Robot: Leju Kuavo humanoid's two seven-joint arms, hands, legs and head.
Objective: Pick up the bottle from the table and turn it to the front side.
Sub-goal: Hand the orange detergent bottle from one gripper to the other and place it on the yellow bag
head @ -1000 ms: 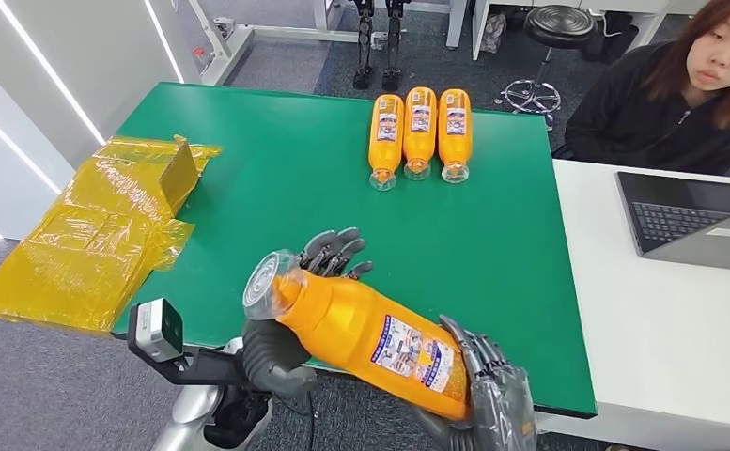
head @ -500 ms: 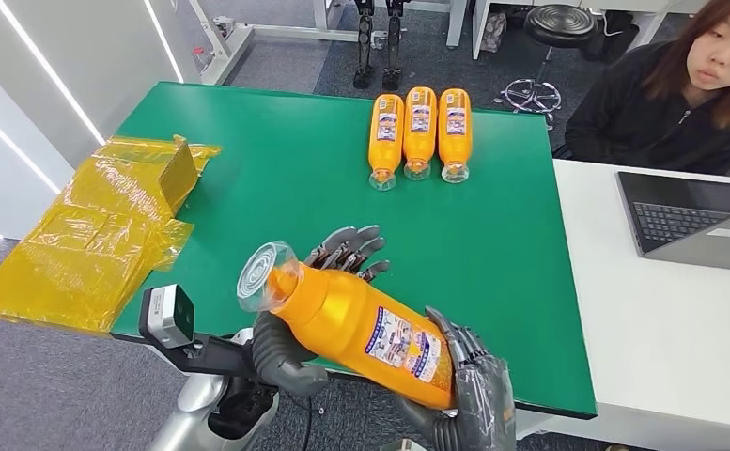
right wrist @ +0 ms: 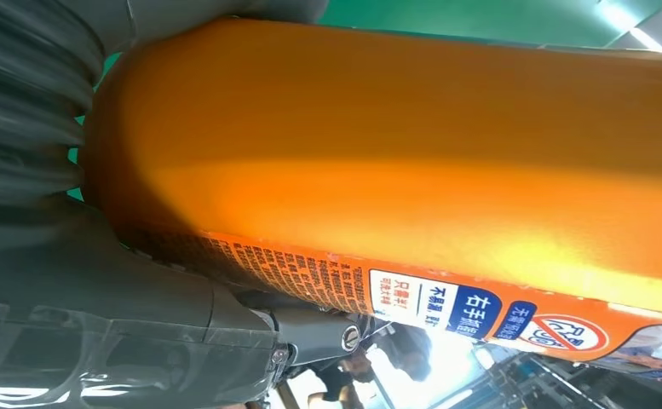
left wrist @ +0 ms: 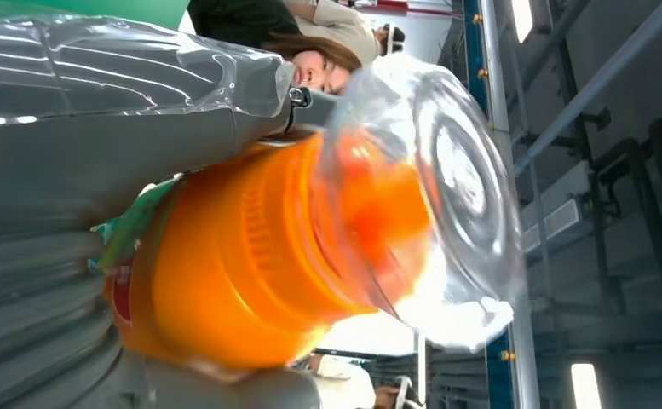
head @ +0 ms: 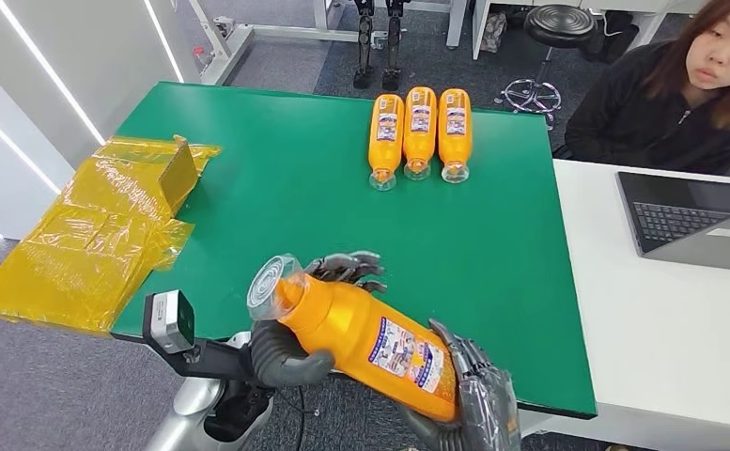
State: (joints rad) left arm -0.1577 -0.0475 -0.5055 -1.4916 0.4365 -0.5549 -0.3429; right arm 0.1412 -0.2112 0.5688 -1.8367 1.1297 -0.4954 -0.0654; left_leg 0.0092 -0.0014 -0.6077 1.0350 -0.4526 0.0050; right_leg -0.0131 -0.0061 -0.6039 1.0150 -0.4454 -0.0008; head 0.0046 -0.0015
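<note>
A green tabletop [head: 276,178] fills the middle of the head view, with a white tabletop [head: 661,310] butted against its right side carrying an open laptop [head: 694,221], and a person in a black top [head: 661,103] seated behind that. Crumpled yellow plastic wrapping [head: 93,230] hangs over the green tabletop's left edge. The orange bottle [head: 361,334] is held in the air above the near edge of the green tabletop, tilted, its clear cap end up toward the left and its base down toward the right, with the printed label facing upward. The left hand [head: 290,352] supports it just below the neck, thumb under and fingers [head: 347,266] stretched out past the far side, not closed on the bottle. The right hand [head: 478,399] cups the base end, its fingers wrapped up around the body. Three more orange bottles [head: 420,132] lie side by side at the far edge, touching one another, caps pointing toward the robot.
</note>
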